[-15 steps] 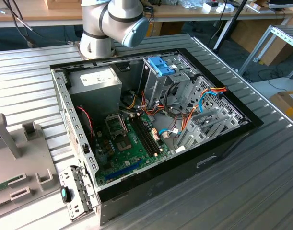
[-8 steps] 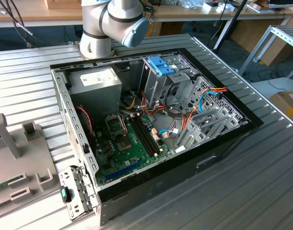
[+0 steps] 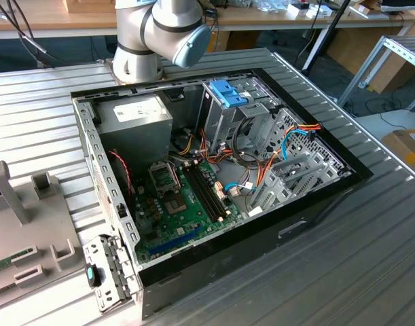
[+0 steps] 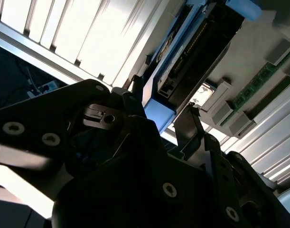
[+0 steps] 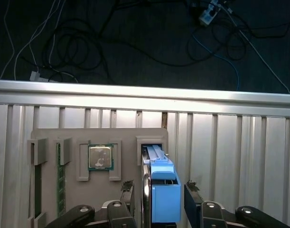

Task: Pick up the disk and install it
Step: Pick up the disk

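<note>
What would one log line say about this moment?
hand: open, straddling disk, gaps both sides | disk: on edge in grey holder slot, not lifted

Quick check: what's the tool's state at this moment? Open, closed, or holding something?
Tool: open. Its fingers straddle the grey-metal disk with light-blue rail frame, which stands in the grey holder tray and is not yet gripped.

Open computer case [image 3: 316,212], green motherboard [image 3: 168,219], grey parts tray [image 5: 88,195]
</note>
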Robot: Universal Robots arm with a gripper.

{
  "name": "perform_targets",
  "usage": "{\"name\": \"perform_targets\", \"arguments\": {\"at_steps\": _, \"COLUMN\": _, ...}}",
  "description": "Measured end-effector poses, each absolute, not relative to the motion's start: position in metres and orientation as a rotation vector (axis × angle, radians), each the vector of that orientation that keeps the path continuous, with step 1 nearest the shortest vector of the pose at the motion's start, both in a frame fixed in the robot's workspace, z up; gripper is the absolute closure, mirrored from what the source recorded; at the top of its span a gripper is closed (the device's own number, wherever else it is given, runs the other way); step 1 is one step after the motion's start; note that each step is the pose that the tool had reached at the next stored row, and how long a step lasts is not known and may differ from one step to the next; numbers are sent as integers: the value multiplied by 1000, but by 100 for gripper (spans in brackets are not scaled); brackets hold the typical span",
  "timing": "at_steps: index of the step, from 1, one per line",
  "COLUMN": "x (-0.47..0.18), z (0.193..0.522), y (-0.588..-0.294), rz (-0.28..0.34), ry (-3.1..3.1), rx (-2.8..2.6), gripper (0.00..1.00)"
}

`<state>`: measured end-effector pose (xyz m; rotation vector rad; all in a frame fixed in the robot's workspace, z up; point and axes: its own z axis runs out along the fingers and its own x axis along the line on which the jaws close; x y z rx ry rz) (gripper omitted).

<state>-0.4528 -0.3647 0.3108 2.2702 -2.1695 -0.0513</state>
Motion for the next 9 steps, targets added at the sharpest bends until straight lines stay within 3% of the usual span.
{"name": "perform_targets", "arguments": {"at_steps": 9, "x": -456, "z": 308, "y": -365, "rz": -45, "ry": -2172, "rx": 2273, "gripper": 46}}
